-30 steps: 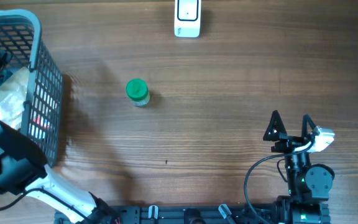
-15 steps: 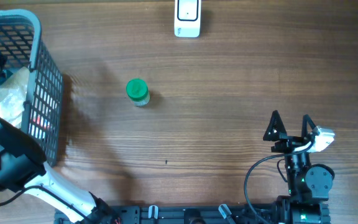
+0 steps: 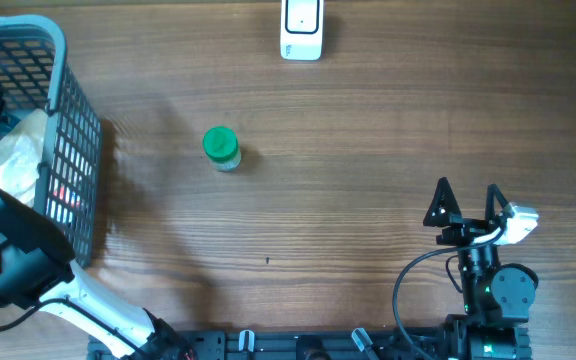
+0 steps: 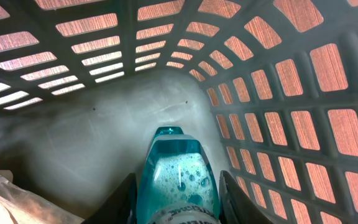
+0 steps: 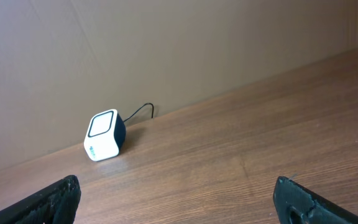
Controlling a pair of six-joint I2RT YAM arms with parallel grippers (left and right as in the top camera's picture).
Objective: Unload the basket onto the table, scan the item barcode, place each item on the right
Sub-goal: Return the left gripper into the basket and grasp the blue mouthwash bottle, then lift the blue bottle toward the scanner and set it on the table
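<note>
The bench (image 3: 368, 150) is brown wood with its grain running left to right. In the right wrist view a plain tan wall (image 5: 166, 50) rises behind its far edge. A white scanner (image 3: 301, 25) stands at the far edge, near the middle, with a dark cable (image 5: 142, 111) leading toward the wall. A green-capped jar (image 3: 220, 147) stands upright left of centre, apart from all else. A grey mesh basket (image 3: 63, 60) occupies the far left.

The left gripper (image 4: 178, 180) is inside the basket. Its jaws press both sides of the teal bottle (image 4: 176, 158), grasping it. The right gripper (image 3: 467, 190) hangs over the near right of the bench, jaws released and holding nothing.
</note>
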